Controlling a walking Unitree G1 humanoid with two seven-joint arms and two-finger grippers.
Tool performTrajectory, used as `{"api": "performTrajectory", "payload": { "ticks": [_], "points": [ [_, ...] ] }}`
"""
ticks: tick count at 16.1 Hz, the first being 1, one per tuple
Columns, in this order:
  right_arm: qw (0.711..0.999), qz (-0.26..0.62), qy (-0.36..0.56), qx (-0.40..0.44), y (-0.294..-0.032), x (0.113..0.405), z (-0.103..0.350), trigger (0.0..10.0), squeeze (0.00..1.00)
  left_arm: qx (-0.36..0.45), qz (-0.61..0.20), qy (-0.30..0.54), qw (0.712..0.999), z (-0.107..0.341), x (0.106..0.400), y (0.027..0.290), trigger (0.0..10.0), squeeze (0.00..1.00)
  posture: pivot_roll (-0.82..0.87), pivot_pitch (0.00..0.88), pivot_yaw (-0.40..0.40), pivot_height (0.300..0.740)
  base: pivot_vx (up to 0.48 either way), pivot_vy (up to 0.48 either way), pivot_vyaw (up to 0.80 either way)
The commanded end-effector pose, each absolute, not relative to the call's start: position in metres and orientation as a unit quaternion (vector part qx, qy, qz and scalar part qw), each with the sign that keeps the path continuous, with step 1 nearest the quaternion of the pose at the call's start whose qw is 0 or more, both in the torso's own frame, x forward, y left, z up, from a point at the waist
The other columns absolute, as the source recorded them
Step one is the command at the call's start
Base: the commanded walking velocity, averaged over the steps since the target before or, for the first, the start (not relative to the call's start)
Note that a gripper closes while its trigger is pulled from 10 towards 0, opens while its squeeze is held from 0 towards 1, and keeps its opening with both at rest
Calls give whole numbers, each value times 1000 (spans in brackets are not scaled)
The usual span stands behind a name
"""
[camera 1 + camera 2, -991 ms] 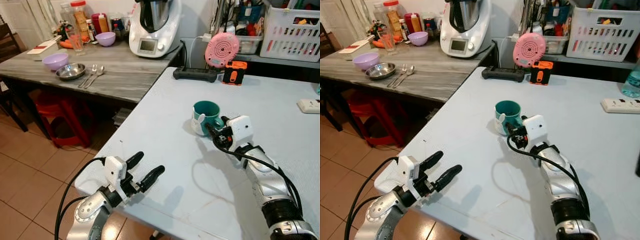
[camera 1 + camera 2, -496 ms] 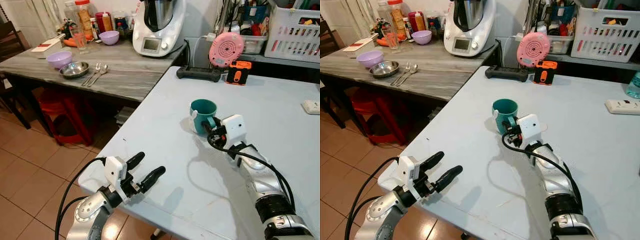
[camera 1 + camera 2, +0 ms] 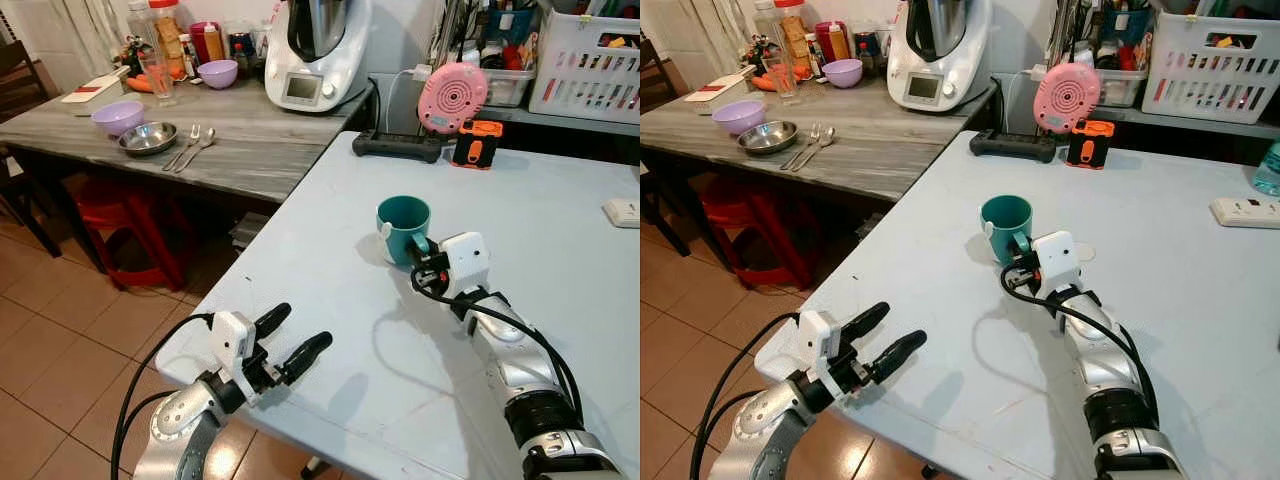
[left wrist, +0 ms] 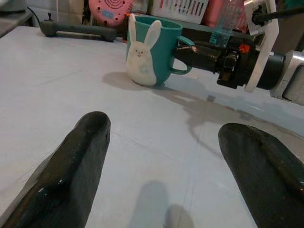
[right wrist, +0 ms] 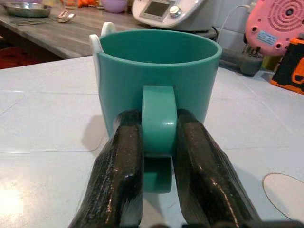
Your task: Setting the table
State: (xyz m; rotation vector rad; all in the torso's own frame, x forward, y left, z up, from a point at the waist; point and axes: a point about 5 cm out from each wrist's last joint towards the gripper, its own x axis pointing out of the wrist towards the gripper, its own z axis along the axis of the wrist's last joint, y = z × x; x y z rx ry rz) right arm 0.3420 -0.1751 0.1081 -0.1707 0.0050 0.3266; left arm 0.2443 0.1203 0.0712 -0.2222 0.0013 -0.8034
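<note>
1. The teal mug (image 3: 404,226) stands upright on the white surface (image 3: 330,300), near its middle. It has a white bunny on its side.
2. The right end effector (image 5: 158,156) is clamped on the mug's handle (image 5: 158,118). One black finger presses each side of the handle.
3. The left end effector (image 3: 284,342) hovers at the near left corner of the white surface. Its two fingers are apart and hold nothing.
4. The mug looks like the first thing set here. I see no plate, bowl or spoon beside it on the white surface.
5. More table things wait on the grey surface (image 3: 250,150) to the far left. There is a purple bowl (image 3: 117,117), a metal bowl (image 3: 147,138) and some spoons (image 3: 190,148).
6. So I think the job has just begun. The mug is still being moved, and the end effector has not let go of it yet.
7. The bowls and spoons likely need to be brought over next.
</note>
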Motion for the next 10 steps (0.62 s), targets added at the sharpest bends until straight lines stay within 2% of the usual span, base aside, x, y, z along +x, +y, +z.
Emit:
{"api": "performTrajectory", "payload": {
  "ticks": [1, 3, 5, 6, 7, 8, 9, 10],
  "points": [
    [986, 145, -28, -79, -176, 343, 120, 0, 0, -96, -391, -10, 915, 78, 248, 121, 10000, 0, -135, 0, 86, 740, 0, 0, 0],
    [991, 114, -47, -55, -180, 340, 129, 0, 0, -100, -361, -12, 927, 79, 251, 125, 10000, 0, -135, 0, 84, 740, 0, 0, 0],
    [997, 51, -54, 6, -187, 327, 130, 118, 0, -77, -247, 20, 966, 71, 268, 142, 10000, 0, -135, 0, 79, 740, 0, 0, 0],
    [998, 31, -55, 25, -190, 318, 128, 2353, 0, -73, -210, 35, 974, 68, 273, 148, 10000, 0, -137, 0, 79, 740, 0, 0, 0],
    [998, 10, -53, 27, -191, 307, 125, 9333, 0, -73, -184, 52, 979, 65, 278, 153, 10000, 0, -140, 0, 80, 740, 0, 0, 0],
    [998, 2, -55, 28, -192, 302, 124, 10000, 0, -78, -179, 52, 979, 65, 279, 155, 10000, 0, -144, 0, 83, 740, 0, 0, 0],
    [998, -25, -51, 42, -194, 288, 121, 10000, 0, -82, -168, 49, 981, 66, 281, 158, 10000, 0, -148, 0, 83, 740, 0, 0, 0],
    [997, -29, -49, 44, -194, 286, 121, 10000, 0, -83, -167, 50, 981, 66, 282, 159, 10000, 0, -153, 0, 84, 740, 0, 0, 0]
  ]
}}
